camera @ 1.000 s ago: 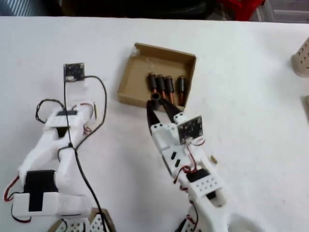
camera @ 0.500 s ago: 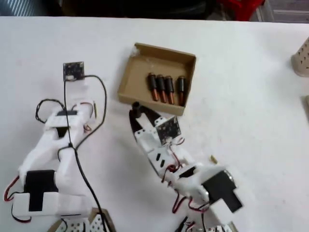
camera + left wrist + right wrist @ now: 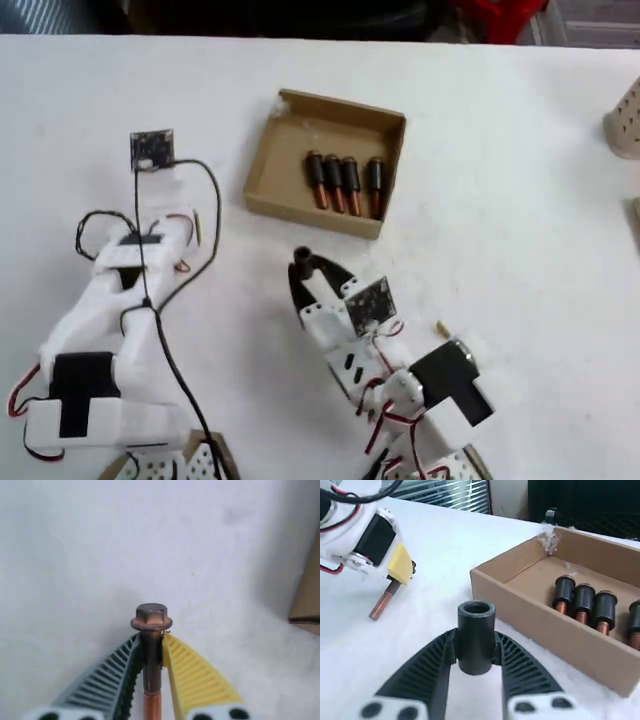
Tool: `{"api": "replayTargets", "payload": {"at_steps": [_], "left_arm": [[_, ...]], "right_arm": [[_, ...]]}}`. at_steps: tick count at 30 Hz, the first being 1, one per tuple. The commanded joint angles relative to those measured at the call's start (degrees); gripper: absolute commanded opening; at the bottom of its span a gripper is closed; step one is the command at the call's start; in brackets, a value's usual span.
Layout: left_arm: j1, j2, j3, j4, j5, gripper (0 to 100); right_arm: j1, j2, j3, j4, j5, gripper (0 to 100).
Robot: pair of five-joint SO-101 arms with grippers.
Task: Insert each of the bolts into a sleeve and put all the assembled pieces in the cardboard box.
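My left gripper [image 3: 151, 647] is shut on a copper bolt [image 3: 151, 630], head outward, held above the white table; from above the bolt [image 3: 197, 227] pokes out beside the left arm. My right gripper [image 3: 475, 655] is shut on a black sleeve [image 3: 476, 636], its open bore facing up. In the high view that sleeve [image 3: 301, 260] sits just in front of the cardboard box [image 3: 290, 150]. Several assembled bolt-and-sleeve pieces [image 3: 345, 184] lie side by side in the box [image 3: 530, 612]. The right wrist view also catches the left gripper's yellow finger [image 3: 400, 566] and the bolt's shank [image 3: 383, 603].
A small brass piece [image 3: 440, 327] lies on the table right of the right arm. A pale perforated object [image 3: 625, 122] stands at the right edge. Loose black and red cables [image 3: 190, 260] run over the left arm. Open white table lies between the two arms.
My right gripper with the sleeve has pulled back from the box's front wall toward the near side of the table. The left arm has hardly moved.
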Motion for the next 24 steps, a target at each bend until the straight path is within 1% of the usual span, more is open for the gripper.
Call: {"api": "replayTargets", "payload": {"at_steps": [1, 7, 11, 19, 24], "left_arm": [[-0.31, -3.56, -0.44, -1.76, 0.53, 2], [-0.31, -4.18, -0.88, -1.93, 0.53, 2], [-0.4, -8.31, 1.67, -7.74, 0.62, 2], [-0.13, -21.67, 16.79, -26.9, 0.62, 2], [4.7, -27.21, 27.52, -39.65, 0.62, 2]], "right_arm": [[1.98, -0.04, 1.14, -1.1, -0.44, 1.6], [1.01, 0.13, 1.23, -1.1, -0.53, 1.6], [0.75, 0.13, 1.23, -1.1, -0.62, 1.6], [0.57, 0.22, 1.14, -1.1, -0.62, 1.6], [0.57, 0.22, 1.14, -1.1, -0.62, 1.6]]}}
